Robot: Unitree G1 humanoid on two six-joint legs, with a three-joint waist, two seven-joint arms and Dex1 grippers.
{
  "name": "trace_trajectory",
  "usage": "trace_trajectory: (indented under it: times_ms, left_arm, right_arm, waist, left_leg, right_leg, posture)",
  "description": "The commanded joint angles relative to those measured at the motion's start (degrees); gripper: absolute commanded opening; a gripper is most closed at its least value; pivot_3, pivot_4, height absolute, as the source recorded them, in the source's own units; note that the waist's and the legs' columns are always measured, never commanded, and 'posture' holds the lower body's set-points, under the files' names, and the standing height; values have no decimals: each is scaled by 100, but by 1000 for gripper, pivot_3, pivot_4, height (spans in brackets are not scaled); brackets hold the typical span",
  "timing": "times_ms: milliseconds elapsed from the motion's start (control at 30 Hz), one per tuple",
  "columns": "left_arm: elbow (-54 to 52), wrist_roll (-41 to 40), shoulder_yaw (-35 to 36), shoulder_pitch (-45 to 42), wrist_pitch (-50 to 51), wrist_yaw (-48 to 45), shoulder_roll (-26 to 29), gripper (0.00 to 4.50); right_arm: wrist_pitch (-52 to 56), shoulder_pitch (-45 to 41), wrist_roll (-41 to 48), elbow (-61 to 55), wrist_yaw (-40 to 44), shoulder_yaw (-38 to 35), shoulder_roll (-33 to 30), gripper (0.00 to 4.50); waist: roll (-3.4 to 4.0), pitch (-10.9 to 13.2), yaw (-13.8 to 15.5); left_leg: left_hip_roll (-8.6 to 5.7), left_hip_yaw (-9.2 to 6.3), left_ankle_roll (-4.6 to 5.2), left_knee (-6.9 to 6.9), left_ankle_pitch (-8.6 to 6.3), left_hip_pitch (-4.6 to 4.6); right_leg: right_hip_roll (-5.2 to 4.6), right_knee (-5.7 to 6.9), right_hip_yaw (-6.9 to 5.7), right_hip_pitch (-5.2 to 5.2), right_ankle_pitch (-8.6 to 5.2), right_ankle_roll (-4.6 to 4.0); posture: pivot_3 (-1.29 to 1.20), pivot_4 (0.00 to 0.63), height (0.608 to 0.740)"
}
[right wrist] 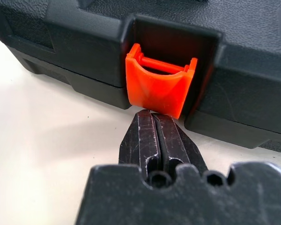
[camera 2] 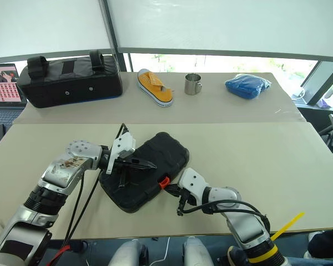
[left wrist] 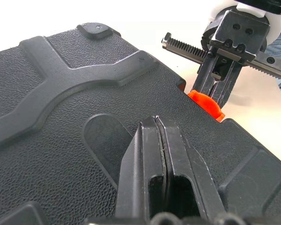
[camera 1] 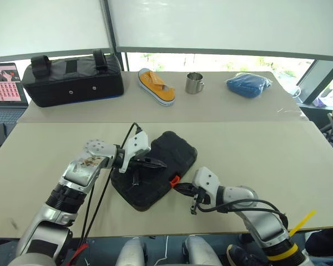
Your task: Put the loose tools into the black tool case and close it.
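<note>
Together, our right gripper's two black fingers made one blunt wedge, its tip at the lower lip of the glossy orange latch. Our left gripper was likewise pressed shut, lying on the pebbled lid of the black tool case, which sat closed at lower centre of the head view, its moulded ribs raised and corners rounded. Both forearms slanted inward across the pale table.
</note>
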Motion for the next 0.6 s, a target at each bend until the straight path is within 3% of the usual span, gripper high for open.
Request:
trace_trajectory:
  times_ms: [33,67,100,233,267,467,500,600]
  left_arm:
    - [562,367,5,611,-402,477,-62,66]
    - [526,343,173,680,-543,558,-40,66]
    - [431,243,406,790,-743,592,-8,574]
    - [-156,-384,1452,1424,-1164,417,329,1740]
    - [-212,-474,1564,1528,-1211,367,384,2193]
    - [-96,-591,2932,2840,-2007,445,919,4285]
    - [-31,-499,3132,3067,-2272,561,922,4466]
    - [121,-385,3514,3633,-2849,677,945,4466]
  right_arm:
    - [25,-9,702,-663,39,-651,45,0]
    - [139,97,881,-800,96,-786,-41,0]
    - [153,215,992,-932,157,-933,-164,591]
    - [7,862,1217,-1185,609,-1556,-903,1743]
    - [-61,956,1234,-1165,678,-1637,-1020,2213]
    - [-2102,1264,1036,-25,1254,-2611,-1413,4207]
    - [-2420,1248,1251,220,1504,-2775,-1376,4415]
    - [-2839,1179,1424,784,1911,-2975,-1497,4415]
  waist:
    - [4,2,0]
    - [9,4,7]
    - [13,5,5]
    - [23,4,-46]
    - [18,6,-45]
    - [11,20,-107]
    - [6,23,-113]
    - [12,26,-111]
  left_leg:
    - [1,1,0,-1,0,0]
    - [1,0,0,-1,0,-1]
    - [1,-1,0,-2,0,-2]
    - [5,-2,-1,-29,-1,1]
    - [5,-1,-1,-38,0,3]
    - [7,5,-1,-74,-1,-6]
    - [4,5,-1,-76,-1,-4]
    - [5,13,-1,-89,-1,10]
  right_leg:
    - [0,0,1,-1,0,-1]
    - [-1,0,1,-1,1,-3]
    - [-2,0,2,-2,3,-5]
    - [-1,-8,16,-7,3,-8]
    - [-1,-15,14,-8,3,-10]
    - [-2,-28,23,-36,-2,-23]
    - [-5,-29,21,-35,2,-30]
    - [-7,-33,30,-29,8,-43]
  posture:
    - [0,150,740]
    - [0,150,740]
    - [0,150,740]
    - [0,150,740]
    - [0,150,740]
    - [0,150,740]
    - [0,150,740]
    - [0,150,740]
